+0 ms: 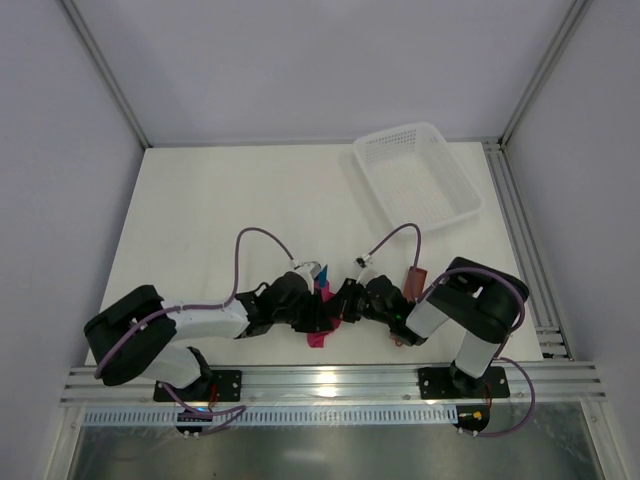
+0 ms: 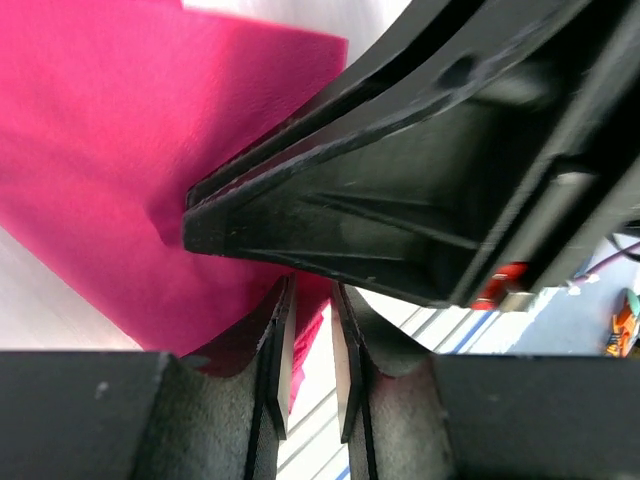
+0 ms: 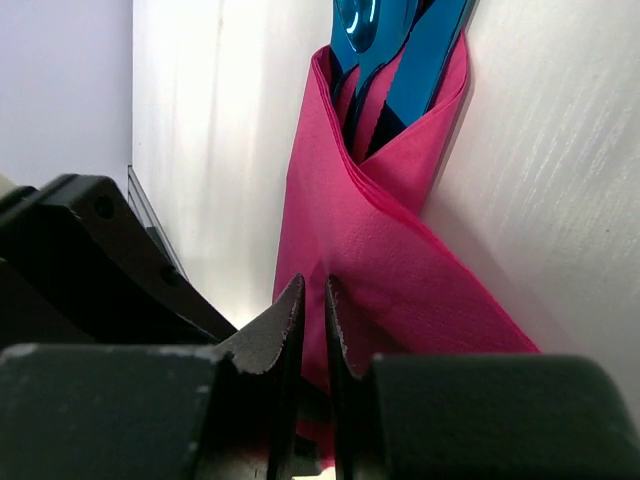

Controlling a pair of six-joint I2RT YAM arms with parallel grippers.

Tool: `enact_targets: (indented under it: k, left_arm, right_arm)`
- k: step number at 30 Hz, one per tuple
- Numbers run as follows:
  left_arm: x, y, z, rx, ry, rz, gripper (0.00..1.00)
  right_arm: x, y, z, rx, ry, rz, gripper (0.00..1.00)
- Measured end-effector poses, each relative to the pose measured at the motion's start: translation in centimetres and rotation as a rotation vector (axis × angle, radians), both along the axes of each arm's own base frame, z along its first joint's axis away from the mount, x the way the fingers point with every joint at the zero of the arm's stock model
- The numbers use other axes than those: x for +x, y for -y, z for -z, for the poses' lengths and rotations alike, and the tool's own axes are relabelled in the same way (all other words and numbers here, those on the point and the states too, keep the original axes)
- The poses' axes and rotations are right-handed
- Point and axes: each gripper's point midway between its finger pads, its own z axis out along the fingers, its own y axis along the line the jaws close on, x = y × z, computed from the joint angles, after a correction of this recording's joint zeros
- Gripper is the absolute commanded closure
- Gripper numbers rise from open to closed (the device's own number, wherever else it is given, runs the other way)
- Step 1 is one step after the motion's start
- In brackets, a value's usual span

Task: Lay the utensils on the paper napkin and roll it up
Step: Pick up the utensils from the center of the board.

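Closest to us, at the bottom centre of the right wrist view, the right claw (image 3: 313,290) holds its two fingers almost together. The lower end of the paper napkin (image 3: 380,250) runs into the slit between them, so this claw is pinching the napkin. From there the magenta sheet climbs toward the upper middle of the frame as a loose wrap, one flap crossing over the other, lying on the white table (image 3: 540,150). The utensils (image 3: 420,50) stick out of its open top end, blue and glossy, with their lower parts tucked inside the fold.

In the left wrist view the left claw (image 2: 312,288) sits at the bottom centre, its fingers nearly pressed together with a thin gap between them. An edge of the napkin hangs into the upper part of that gap, but we cannot tell whether it is truly gripped. Just beyond the tips, the black body of the right claw crosses from the middle to the upper right, in front of the pink paper that fills the upper left.

From above, both claws meet in the lower middle of the frame over the napkin bundle, and the blue ends show just above them. Farther up and to the right, a reddish-brown sleeve (image 1: 414,283) sits beside the right arm's wrist. Farthest away, in the upper right, a white mesh basket (image 1: 395,135) stands on the table.
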Motion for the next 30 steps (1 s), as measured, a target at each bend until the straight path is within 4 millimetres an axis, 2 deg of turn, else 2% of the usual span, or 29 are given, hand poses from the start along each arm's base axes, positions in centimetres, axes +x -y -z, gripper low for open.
enact_targets:
  k: [4, 11, 15, 22, 30]
  left_arm:
    - [-0.5, 0.0, 1.3, 0.018, -0.011, 0.006, 0.76]
    - [-0.5, 0.4, 1.3, -0.005, -0.006, -0.007, 0.77]
    - [-0.5, 0.4, 1.4, -0.011, -0.008, -0.016, 0.77]
    - [-0.6, 0.1, 1.3, -0.018, -0.011, -0.03, 0.77]
    - [-0.8, -0.1, 1.3, -0.016, -0.011, -0.031, 0.77]
  right_arm:
    - [0.0, 0.2, 0.0, -0.016, -0.003, 0.003, 0.83]
    - [0.4, 0.3, -0.5, -0.095, 0.0, -0.005, 0.76]
    - [1.5, 0.9, -1.4, -0.156, 0.019, 0.0, 0.65]
    - [5.1, 1.8, -3.9, -0.262, 0.106, -0.039, 0.53]
    - [5.7, 2.9, -3.5, -0.366, 0.112, -0.16, 0.5]
